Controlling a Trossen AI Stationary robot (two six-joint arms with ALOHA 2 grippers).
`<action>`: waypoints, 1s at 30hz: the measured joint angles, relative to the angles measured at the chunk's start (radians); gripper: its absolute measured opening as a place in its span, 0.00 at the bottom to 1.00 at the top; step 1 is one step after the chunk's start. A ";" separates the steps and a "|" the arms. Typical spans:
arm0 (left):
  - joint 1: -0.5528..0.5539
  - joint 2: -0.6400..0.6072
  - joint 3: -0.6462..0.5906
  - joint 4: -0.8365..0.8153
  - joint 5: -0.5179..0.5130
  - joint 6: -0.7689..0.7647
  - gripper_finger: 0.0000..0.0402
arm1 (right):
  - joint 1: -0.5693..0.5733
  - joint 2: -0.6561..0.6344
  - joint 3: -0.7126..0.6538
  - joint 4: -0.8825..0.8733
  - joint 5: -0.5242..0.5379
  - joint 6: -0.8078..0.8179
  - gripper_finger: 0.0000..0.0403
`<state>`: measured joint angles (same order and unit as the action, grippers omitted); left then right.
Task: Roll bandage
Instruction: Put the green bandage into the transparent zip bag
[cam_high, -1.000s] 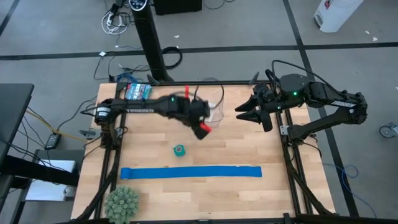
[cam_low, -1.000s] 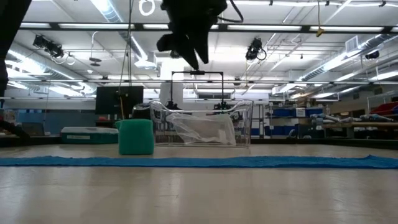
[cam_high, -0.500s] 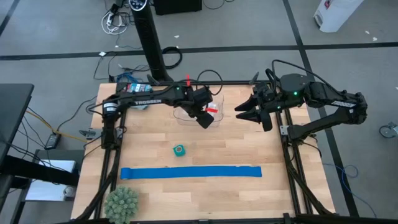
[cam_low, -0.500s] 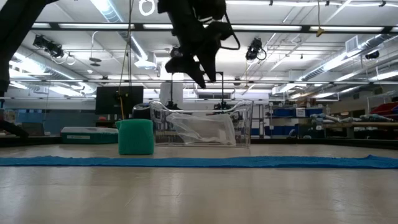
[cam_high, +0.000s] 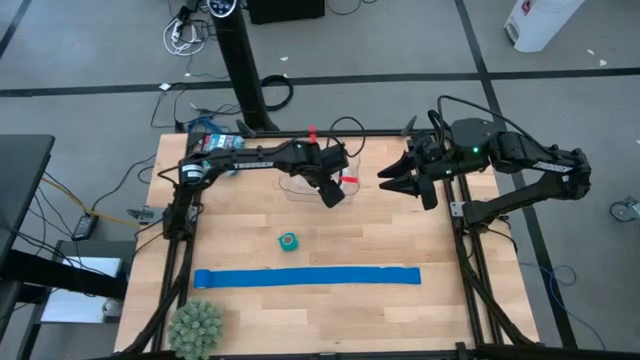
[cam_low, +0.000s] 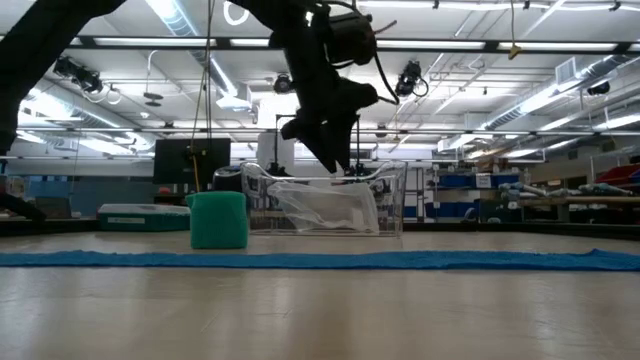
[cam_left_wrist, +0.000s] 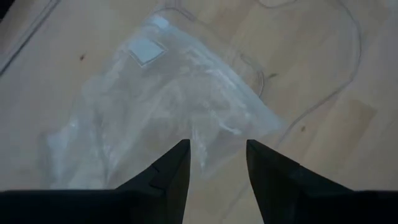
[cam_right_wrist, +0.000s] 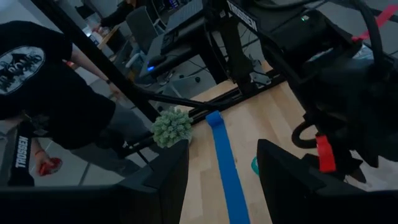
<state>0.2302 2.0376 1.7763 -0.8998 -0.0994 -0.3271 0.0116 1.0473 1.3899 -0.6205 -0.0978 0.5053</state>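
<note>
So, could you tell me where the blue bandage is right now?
In the high view the bandage is the blue strip laid out across the front of the table.

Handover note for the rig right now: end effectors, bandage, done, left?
Left end effector: open, empty, hanging over the clear bin with a plastic bag in it at the table's back.
Right end effector: open, empty, waiting at the right back edge.
Bandage: the long blue strip laid out across the table, with a small roll at its left end.
Done: rolling isn't complete.
Left: rolling up the blue strip.
</note>
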 joint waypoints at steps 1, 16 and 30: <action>0.000 0.003 0.000 0.001 -0.005 0.012 0.41 | 0.000 0.000 0.000 0.000 0.000 0.001 0.45; 0.019 0.055 0.010 0.059 0.081 -0.072 0.41 | 0.000 0.031 0.000 0.004 0.002 0.017 0.45; 0.018 0.054 0.017 0.220 0.137 -0.151 0.41 | 0.000 0.031 0.000 0.006 -0.001 0.010 0.45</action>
<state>0.2478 2.0914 1.7935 -0.6803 0.0379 -0.4777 0.0120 1.0782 1.3903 -0.6147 -0.0990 0.5148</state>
